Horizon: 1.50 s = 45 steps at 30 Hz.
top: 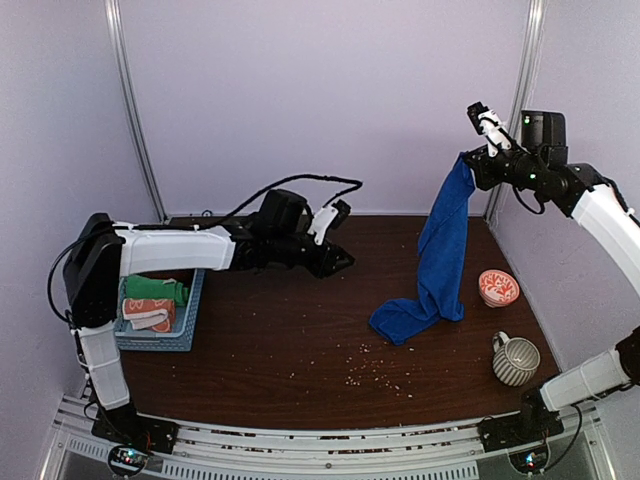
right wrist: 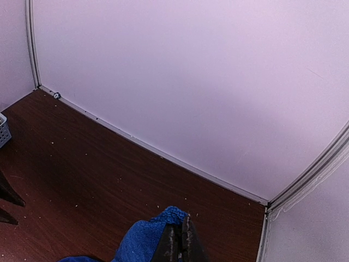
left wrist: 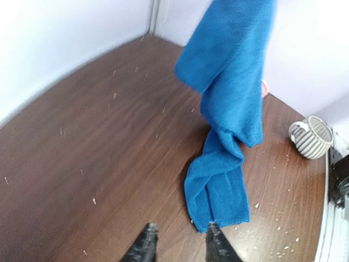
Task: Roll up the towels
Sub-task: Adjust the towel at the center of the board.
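The right gripper (top: 467,160) is pinching the blue towel (top: 440,250) aloft, not yet rolled. The left gripper (left wrist: 180,236) is hovering narrowly open, empty. Two towels (top: 152,301) are lying bundled in the basket (top: 192,322).

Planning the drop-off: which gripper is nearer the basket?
Left. The left gripper hovers right of the basket; the right gripper is raised far across the table, gripping the blue towel.
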### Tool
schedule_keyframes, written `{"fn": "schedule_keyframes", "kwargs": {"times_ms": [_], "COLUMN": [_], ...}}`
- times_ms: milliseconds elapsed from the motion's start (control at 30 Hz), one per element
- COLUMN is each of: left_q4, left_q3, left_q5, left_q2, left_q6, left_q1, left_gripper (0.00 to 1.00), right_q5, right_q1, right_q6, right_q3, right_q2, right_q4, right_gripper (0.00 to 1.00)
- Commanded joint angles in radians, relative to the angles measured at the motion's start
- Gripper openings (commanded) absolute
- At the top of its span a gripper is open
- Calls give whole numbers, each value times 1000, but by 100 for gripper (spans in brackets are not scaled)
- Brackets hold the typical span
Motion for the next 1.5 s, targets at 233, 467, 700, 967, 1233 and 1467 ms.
{"fn": "schedule_keyframes", "kwargs": {"times_ms": [233, 467, 700, 967, 1233, 1467], "left_q4": [-83, -75, -86, -136, -256, -273], "left_q3": [218, 296, 336, 261, 188, -143], "left_q5": [-158, -119, -227, -370, -434, -269], "left_q2": [284, 419, 459, 169, -206, -417], "left_q6": [220, 234, 227, 282, 238, 155], "left_q1": [-243, -276, -277, -185, 68, 76], "left_gripper": [46, 45, 24, 0, 0, 0], "right_q5": [-39, -56, -55, -45, -140, -221], "right_q1": [-7, -8, -9, -31, -166, -176], "right_q6": [28, 32, 33, -26, -29, -86], "right_q3": [0, -7, -17, 122, 311, -11], "right_q2": [-16, -12, -7, 87, 143, 11], "right_q4": [15, 12, 13, -38, -72, -9], "right_gripper": [0, 0, 0, 0, 0, 0]}}
